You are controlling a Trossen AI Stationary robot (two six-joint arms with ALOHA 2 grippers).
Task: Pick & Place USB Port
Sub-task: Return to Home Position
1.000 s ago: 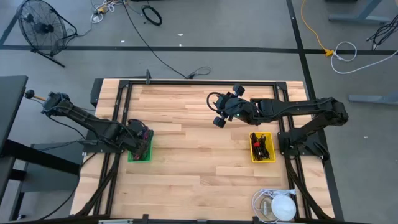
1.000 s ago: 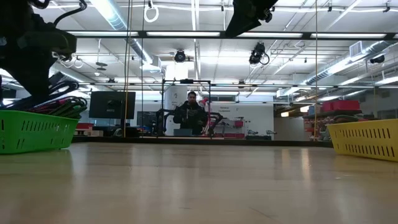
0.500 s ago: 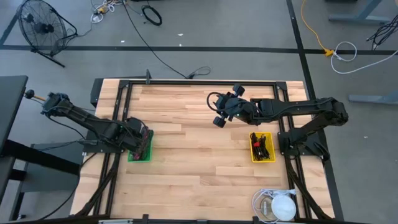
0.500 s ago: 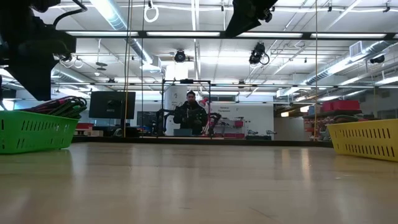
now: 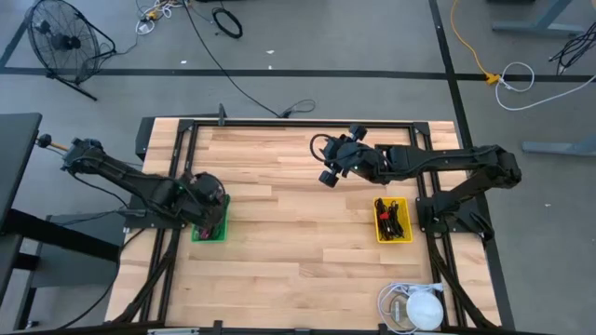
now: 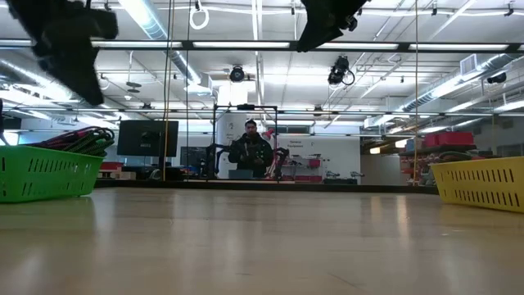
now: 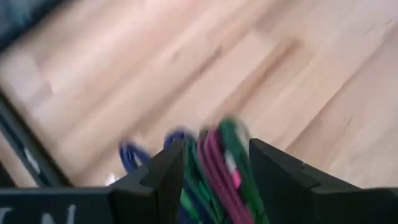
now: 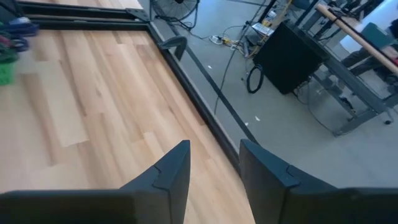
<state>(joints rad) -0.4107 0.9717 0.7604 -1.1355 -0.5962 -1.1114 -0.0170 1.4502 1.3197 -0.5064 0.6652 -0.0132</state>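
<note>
My left hand (image 5: 210,203) hangs above the green bin (image 5: 207,236), which sits at the left edge of the tabletop (image 5: 298,242). Its fingers (image 7: 165,180) stand apart with nothing held. In the left wrist view the cables (image 7: 217,168) show through the gap as pink, green and blue-purple strands lying in the bin below. In the low view the cables rise above the green bin's rim, and the hand is clear above them, not touching.

My right hand (image 5: 328,174) is held high over the far middle of the tabletop, well apart from both bins. Its fingers are spread and empty — bare wood shows between them in the right wrist view.

The yellow bin (image 5: 377,221) sits on the right side, just beside the right arm's base. The charger adaptors (image 5: 392,217) lie inside it — dark pieces, one with a red part.
</note>
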